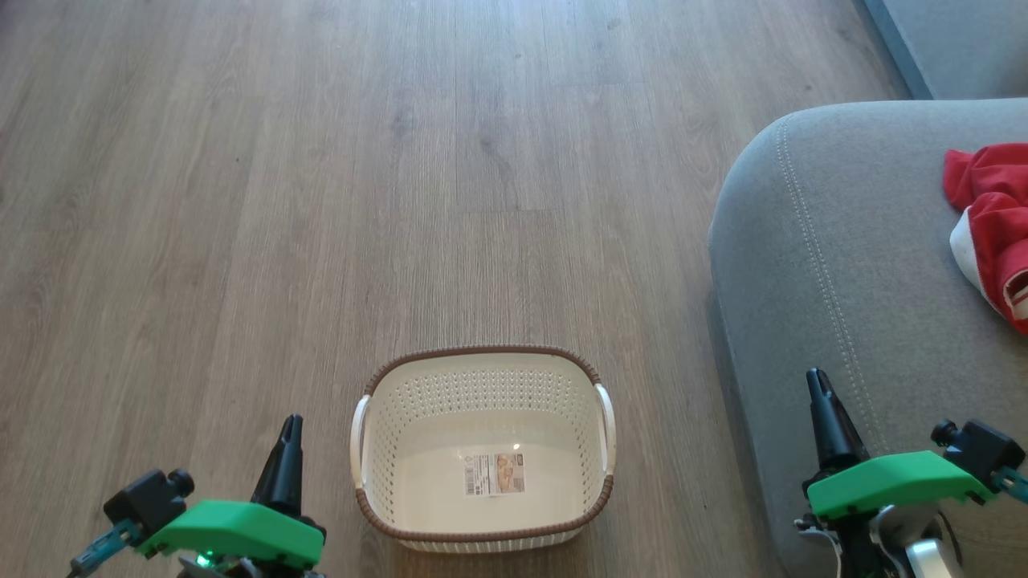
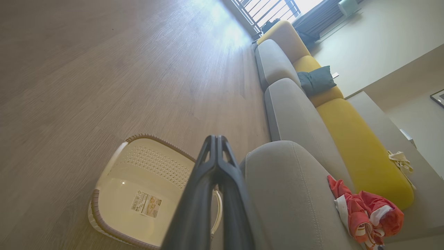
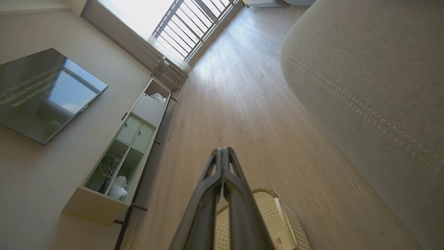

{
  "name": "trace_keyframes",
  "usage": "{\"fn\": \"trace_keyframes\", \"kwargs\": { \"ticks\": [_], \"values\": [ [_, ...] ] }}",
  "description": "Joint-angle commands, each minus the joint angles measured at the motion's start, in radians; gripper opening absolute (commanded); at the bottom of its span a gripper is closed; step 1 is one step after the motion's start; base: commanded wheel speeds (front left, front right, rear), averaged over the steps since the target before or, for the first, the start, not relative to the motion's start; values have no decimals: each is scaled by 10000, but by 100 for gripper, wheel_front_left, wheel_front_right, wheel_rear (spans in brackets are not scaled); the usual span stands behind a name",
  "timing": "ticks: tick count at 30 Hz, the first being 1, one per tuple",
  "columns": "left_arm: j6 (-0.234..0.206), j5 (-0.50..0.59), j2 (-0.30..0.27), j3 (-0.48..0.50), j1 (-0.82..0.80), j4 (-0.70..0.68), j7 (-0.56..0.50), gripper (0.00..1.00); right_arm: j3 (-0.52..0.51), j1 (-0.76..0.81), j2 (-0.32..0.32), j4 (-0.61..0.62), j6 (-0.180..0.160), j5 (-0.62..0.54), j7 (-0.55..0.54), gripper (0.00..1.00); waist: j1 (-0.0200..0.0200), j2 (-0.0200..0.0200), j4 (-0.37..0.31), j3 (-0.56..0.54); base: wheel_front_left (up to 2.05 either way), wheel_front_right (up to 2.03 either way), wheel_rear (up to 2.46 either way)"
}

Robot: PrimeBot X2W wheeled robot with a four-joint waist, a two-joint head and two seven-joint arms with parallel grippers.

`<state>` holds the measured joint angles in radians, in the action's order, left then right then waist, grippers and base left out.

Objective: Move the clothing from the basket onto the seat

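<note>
On either side of the basket point(image 1: 482, 393), left gripper point(image 1: 285, 470) and right gripper are each shut (tips touching), empty.

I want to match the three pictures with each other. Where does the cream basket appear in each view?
Head view: the basket stands at the bottom centre, on the floor.
Left wrist view: basket at the lower left, partly behind the left gripper.
Right wrist view: basket at the bottom edge, partly behind the right gripper.
Shared landmark: the grey seat, right of the basket in every view.
</note>
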<state>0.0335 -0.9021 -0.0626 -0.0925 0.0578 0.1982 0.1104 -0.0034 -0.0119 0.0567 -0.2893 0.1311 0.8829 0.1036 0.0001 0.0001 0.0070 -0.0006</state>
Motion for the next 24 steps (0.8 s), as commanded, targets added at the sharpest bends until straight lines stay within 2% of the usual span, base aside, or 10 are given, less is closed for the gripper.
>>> {"fn": "trace_keyframes", "kwargs": {
  "ticks": [1, 24],
  "values": [
    [84, -227, -121, 294, -603, -275, -40, 0, -1, -600, 114, 370, -2, 239, -66, 0, 0, -1, -1, 1, 0, 0, 0],
    [395, -2738, -136, 773, -959, -22, -696, 0, -302, -718, 113, 401, -2, 2766, -734, 0, 0, -1, -25, 14, 0, 0, 0]
  ]
}}
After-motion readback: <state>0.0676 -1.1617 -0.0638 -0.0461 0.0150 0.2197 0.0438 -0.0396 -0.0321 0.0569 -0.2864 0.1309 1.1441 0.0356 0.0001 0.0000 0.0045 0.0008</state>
